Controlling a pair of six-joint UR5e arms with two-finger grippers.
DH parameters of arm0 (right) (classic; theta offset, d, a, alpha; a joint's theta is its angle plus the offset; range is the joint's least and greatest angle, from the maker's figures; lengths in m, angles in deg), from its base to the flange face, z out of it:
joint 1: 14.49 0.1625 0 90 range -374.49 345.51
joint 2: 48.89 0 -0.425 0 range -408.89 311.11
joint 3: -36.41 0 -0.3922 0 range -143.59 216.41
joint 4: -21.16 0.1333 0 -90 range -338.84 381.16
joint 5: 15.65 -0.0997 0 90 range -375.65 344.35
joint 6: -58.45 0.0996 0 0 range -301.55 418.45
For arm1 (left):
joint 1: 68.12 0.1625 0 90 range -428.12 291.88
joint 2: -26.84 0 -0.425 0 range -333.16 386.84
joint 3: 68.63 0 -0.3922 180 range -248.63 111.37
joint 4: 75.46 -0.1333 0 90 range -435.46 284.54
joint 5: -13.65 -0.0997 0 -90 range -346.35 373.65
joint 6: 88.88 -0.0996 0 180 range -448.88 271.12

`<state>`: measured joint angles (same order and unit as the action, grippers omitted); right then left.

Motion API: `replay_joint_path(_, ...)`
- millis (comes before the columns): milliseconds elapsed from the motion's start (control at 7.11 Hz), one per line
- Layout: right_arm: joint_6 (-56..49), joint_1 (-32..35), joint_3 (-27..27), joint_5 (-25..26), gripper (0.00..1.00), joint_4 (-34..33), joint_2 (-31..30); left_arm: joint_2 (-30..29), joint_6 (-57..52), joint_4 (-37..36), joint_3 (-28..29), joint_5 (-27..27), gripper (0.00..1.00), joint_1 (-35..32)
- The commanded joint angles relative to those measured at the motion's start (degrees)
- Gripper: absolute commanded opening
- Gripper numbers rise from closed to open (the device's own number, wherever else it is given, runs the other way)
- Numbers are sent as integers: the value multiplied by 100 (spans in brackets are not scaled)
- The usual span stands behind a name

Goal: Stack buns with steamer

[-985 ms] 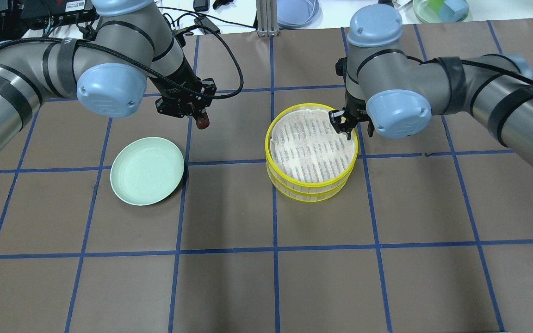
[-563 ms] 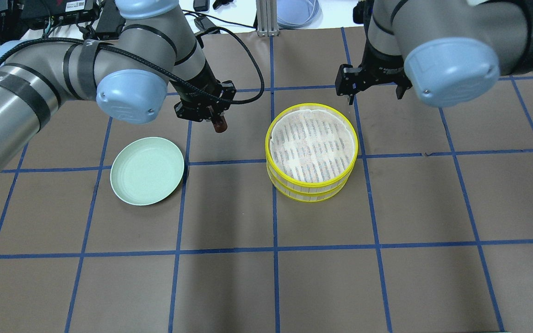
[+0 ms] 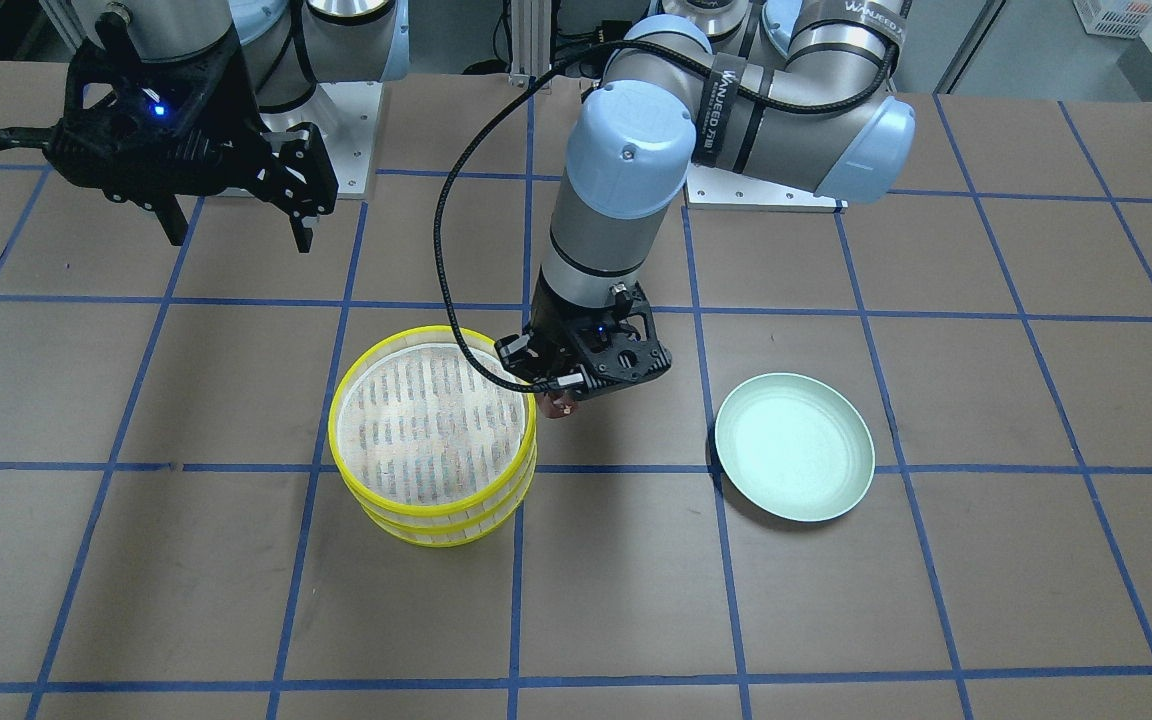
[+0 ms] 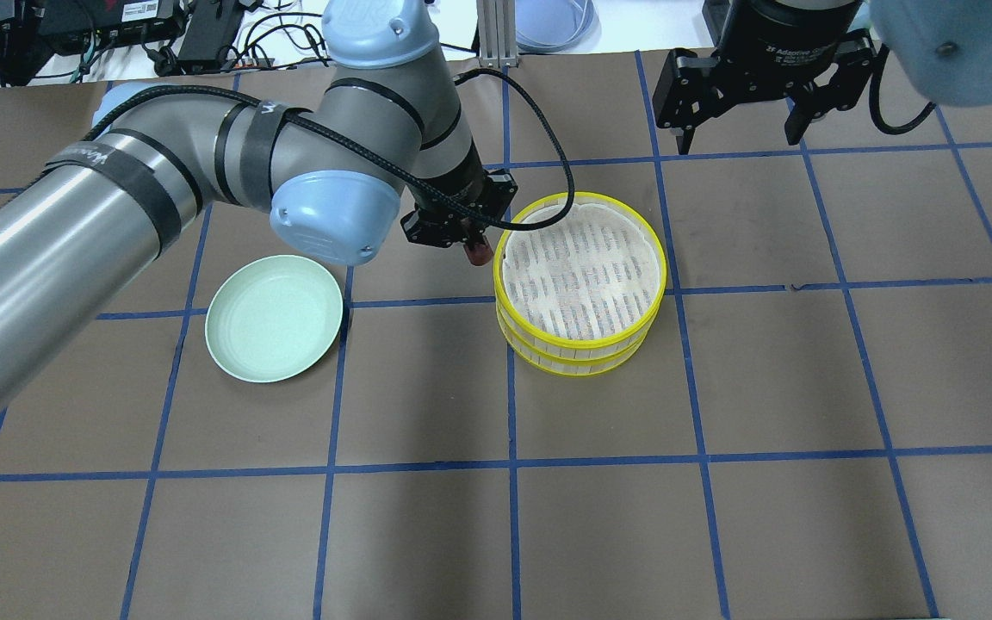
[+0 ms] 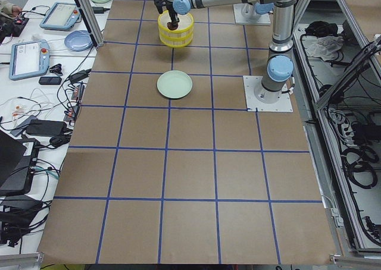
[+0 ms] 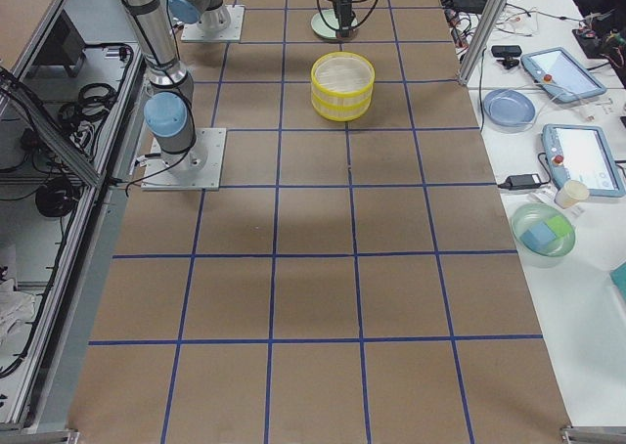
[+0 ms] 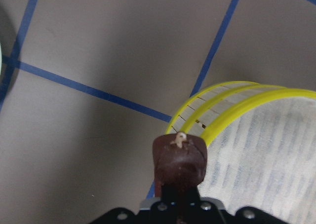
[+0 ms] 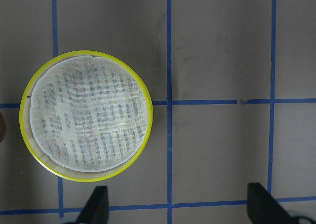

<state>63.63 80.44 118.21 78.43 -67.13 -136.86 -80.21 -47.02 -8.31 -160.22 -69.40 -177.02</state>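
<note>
Since a second earlier, your left hand (image 4: 470,243) had carried the brown bun (image 7: 179,157), clamped, to just outside the steamer (image 4: 580,346) rim, while your right hand (image 4: 739,138) had withdrawn, gaping wide. Released there, the bun would likely have clipped the rim and fallen to the surface (image 4: 427,387).

Overhead and front-facing cameras look down from opposite tabletop (image 4: 720,517) sides, while both closer wrist cameras share the steamer (image 4: 582,346).
</note>
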Motion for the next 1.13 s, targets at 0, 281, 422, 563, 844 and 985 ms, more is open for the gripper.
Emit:
replay_joint_path(0, -26, -436, -15, -13, 100, 92, -18, -122, 104, -357, 1, 112, 0, -306)
replay_joint_path(281, -34, -448, 11, -74, 100, 137, -115, -376, 68, -683, -8, 218, 18, -499)
replay_joint_path(422, -26, -448, 11, -101, 100, 137, -124, -438, 59, -694, -8, 210, 63, -527)
replay_joint_path(563, 166, -431, 11, -136, 100, 146, -133, -465, 120, -703, -8, 218, 92, -527)
replay_joint_path(844, 282, -431, 11, -215, 100, 146, -133, -457, 77, -685, -8, 358, 100, -527)
replay_joint_path(985, 273, -439, 11, -215, 100, 146, -124, -456, 77, -685, -17, 350, 100, -527)
